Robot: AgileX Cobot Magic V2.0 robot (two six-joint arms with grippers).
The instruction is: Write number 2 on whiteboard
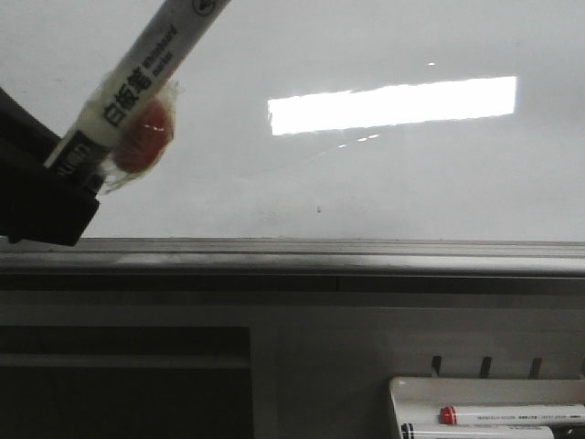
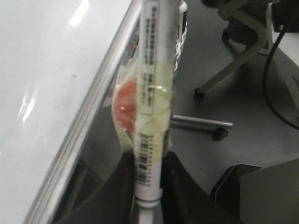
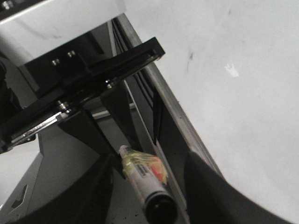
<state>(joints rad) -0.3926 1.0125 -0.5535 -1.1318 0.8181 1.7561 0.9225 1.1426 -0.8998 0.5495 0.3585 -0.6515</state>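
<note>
The whiteboard (image 1: 384, 183) fills the upper half or so of the front view, glossy white with a grey metal rim (image 1: 320, 258). No number 2 shows on it, only a small dark speck (image 1: 318, 209). My left gripper (image 1: 46, 197) is shut on a white whiteboard marker (image 1: 137, 78) with a red blob taped to it, and holds it slanted in front of the board's lower left. The left wrist view shows the jaws (image 2: 148, 163) clamped on the marker (image 2: 152, 93) beside the board edge (image 2: 42, 70). My right gripper (image 3: 152, 184) is open, with the marker's black end (image 3: 161, 210) between its fingers.
A small white tray (image 1: 484, 389) with spare markers (image 1: 512, 414) hangs below the board at the lower right. Under the rim is a dark recessed panel (image 1: 119, 384). Chair legs with casters (image 2: 219, 134) and a cable stand on the floor beside the board.
</note>
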